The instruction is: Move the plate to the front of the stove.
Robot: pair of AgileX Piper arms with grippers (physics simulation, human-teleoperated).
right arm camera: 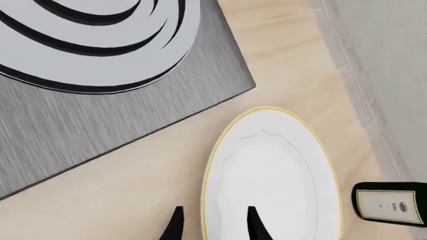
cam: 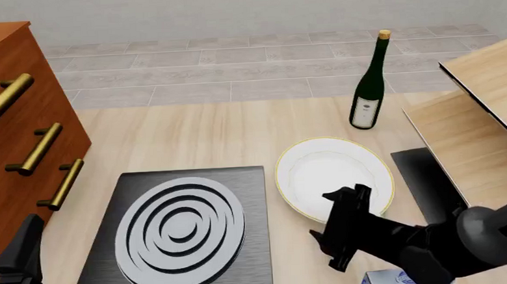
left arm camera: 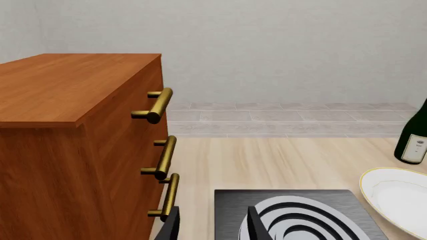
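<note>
White porcelain with a thin golden-yellow rim, the plate [cam: 333, 177] lies flat on the pale wooden table [cam: 210, 138], just right of the stove [cam: 182, 233] and level with its far half. Beyond it, a little to the right, stands a green wine bottle [cam: 369, 87].

The right gripper [right arm camera: 213, 222] has its fingers parted, and in the right wrist view they straddle the plate's near rim, one fingertip outside the edge and one over the white inner surface. It grips nothing yet. To do this step well, I would judge the fingers should settle low enough for the outer one to slip beneath the rim before closing, since a shallow plate offers only its lip to pinch. Once held, it should be lifted level and carried toward the near side of the stove, clear of the small blue-and-white carton [cam: 390, 282] by the arm.

The left gripper [left arm camera: 212, 225] hangs open and empty over the stove's near-left corner, beside the wooden drawer cabinet [cam: 10, 129].
</note>
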